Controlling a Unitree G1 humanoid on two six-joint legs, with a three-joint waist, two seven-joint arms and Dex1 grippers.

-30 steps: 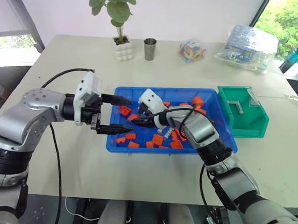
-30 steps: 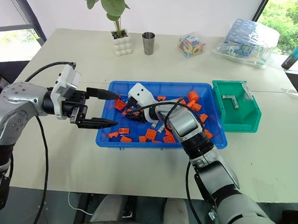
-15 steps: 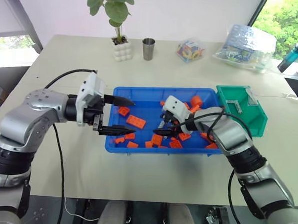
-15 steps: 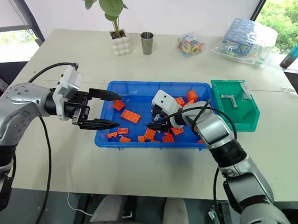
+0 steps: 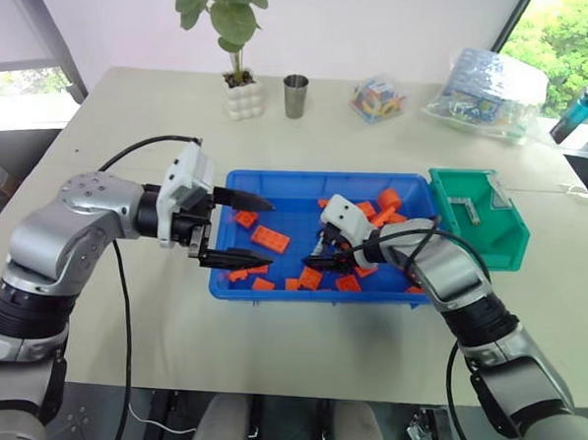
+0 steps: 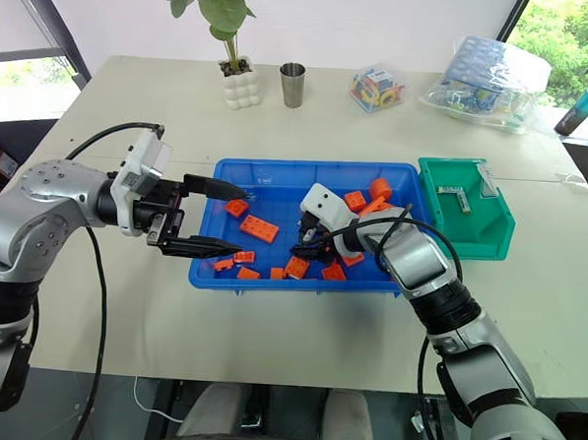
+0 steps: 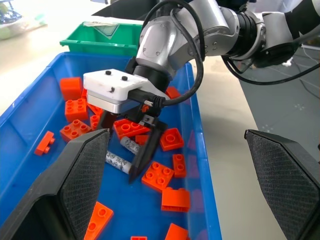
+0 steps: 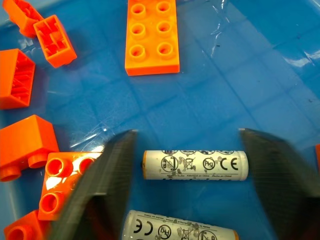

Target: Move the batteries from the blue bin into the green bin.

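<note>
Blue bin (image 5: 301, 186) held the batteries (image 8: 195, 164) among orange bricks (image 5: 269, 238), and I had the right gripper (image 7: 131, 162) lowered over them, fingers spread and nothing pinched yet. One battery lay flat on the bin floor squarely between the two fingers, lengthwise across the gap; a second lay just beside it, nearer the wrist. I judged a clean pick needed the fingers dropped fully to the floor before closing, taking only the one battery and keeping clear of the brick beside it. Left gripper (image 5: 232, 227) hung spread at the bin's left edge, empty. Green bin (image 5: 478, 240) sat just beside the blue bin's right end.
</note>
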